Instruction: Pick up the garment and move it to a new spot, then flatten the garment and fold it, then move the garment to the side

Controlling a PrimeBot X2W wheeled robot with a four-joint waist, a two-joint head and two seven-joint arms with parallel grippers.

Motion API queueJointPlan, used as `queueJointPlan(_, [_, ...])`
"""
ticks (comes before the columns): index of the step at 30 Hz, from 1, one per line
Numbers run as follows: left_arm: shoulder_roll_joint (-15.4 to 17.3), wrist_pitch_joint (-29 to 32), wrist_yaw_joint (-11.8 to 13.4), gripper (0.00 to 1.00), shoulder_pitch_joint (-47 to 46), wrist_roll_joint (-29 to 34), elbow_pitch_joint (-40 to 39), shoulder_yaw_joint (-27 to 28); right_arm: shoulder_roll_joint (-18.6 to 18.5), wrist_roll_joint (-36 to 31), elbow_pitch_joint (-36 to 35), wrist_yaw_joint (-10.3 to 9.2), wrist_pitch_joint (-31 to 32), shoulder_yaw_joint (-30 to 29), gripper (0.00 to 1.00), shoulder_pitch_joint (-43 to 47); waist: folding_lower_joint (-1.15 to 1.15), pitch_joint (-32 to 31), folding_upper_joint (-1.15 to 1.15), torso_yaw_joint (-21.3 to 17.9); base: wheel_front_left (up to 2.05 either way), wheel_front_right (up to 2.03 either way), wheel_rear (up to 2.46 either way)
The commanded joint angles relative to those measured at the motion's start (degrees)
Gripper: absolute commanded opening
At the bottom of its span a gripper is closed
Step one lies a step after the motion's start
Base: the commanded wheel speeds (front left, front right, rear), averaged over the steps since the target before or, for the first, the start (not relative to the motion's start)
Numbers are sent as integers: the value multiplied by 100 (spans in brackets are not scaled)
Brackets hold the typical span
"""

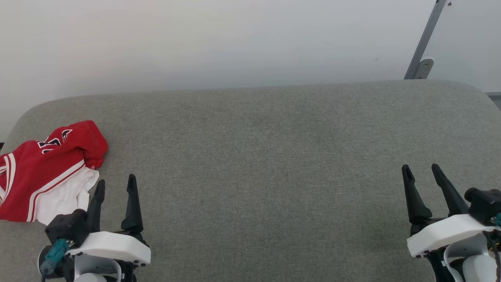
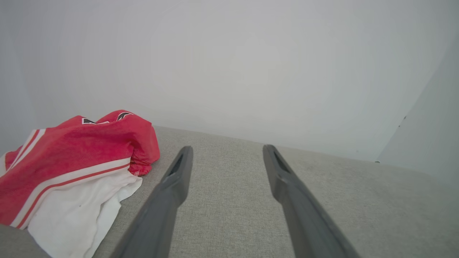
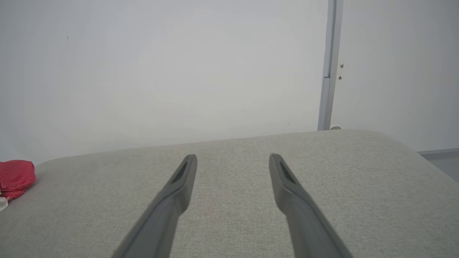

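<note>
The garment (image 1: 43, 172) is a red jersey with a white sleeve, striped trim and dark lettering, bunched in a heap at the far left of the grey padded surface. My left gripper (image 1: 116, 183) stands open just right of the heap, apart from it, with nothing between its fingers. In the left wrist view the garment (image 2: 68, 168) lies left of my left gripper (image 2: 227, 149). My right gripper (image 1: 422, 168) is open over the right side of the surface, far from the cloth. The right wrist view shows my right gripper (image 3: 233, 158) and a red edge of the garment (image 3: 15, 177) at far left.
The grey padded surface (image 1: 258, 156) has rounded far corners and ends at a pale wall. A grey metal strut (image 1: 424, 43) leans at the back right, with a gap to the floor beyond the right edge.
</note>
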Motion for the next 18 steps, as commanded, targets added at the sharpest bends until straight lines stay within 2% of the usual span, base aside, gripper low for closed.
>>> queueJointPlan(1, [-2, -46, -20, 100, -94, 176, -42, 13, -31, -122, -47, 0, -68, 8, 100, -46, 0, 2, 0, -1, 0, 0, 0])
queueJointPlan(18, [-17, -216, -70, 100, -97, 782, 8, -9, -31, -779, -77, 0, -210, -71, 100, -52, 0, -8, 0, -5, 0, 0, 0])
